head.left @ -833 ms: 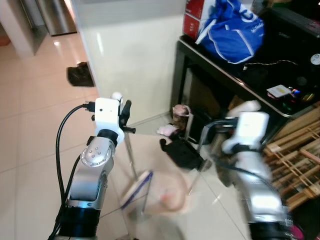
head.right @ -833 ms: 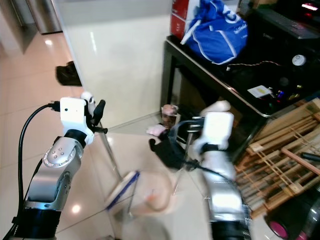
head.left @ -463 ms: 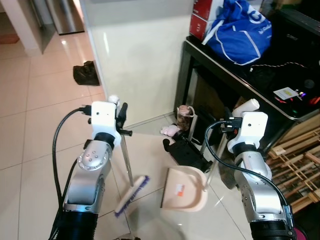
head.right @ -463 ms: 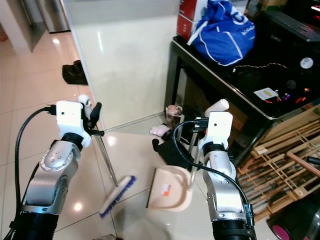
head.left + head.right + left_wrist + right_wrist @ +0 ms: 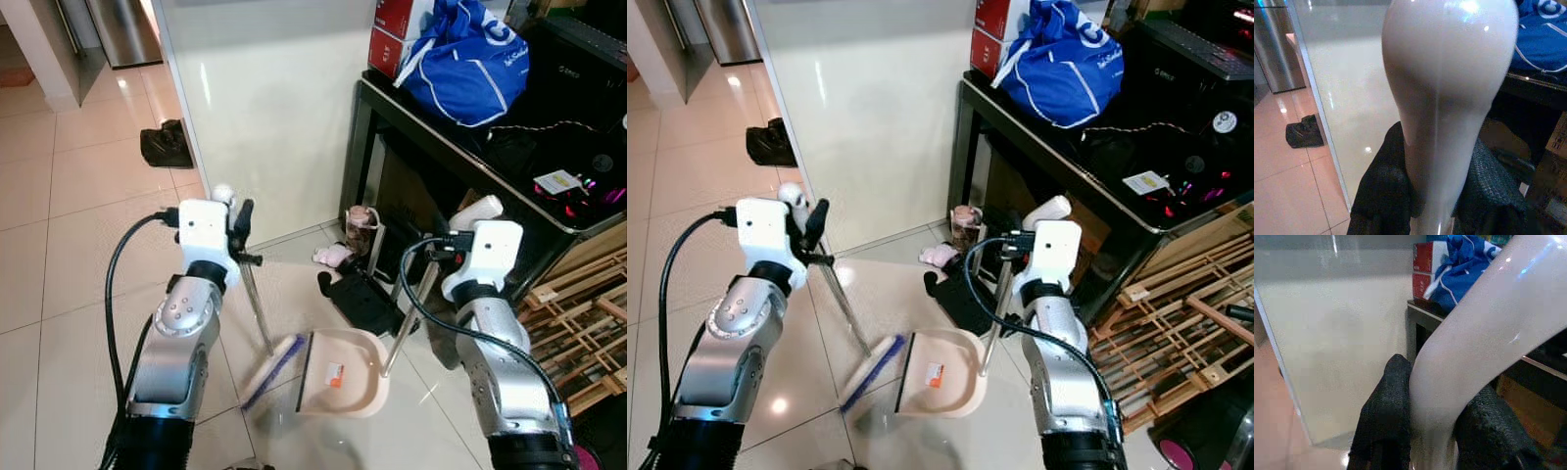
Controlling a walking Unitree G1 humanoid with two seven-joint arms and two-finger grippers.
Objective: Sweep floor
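Left tool clamps the broom, right tool the dustpan handle — brush touching the pan's lip; keep that lip flat on the floor.

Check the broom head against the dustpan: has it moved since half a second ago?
Yes. The broom head has swung toward the dustpan. Earlier a strip of bare floor lay between them; now the bristles sit right at the dustpan's open edge.

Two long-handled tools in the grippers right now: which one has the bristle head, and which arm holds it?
The broom, held by the left gripper: its head has dark blue bristles and rests on the floor beside the dustpan. The right gripper holds the dustpan's handle; that tool ends in a cream scoop.
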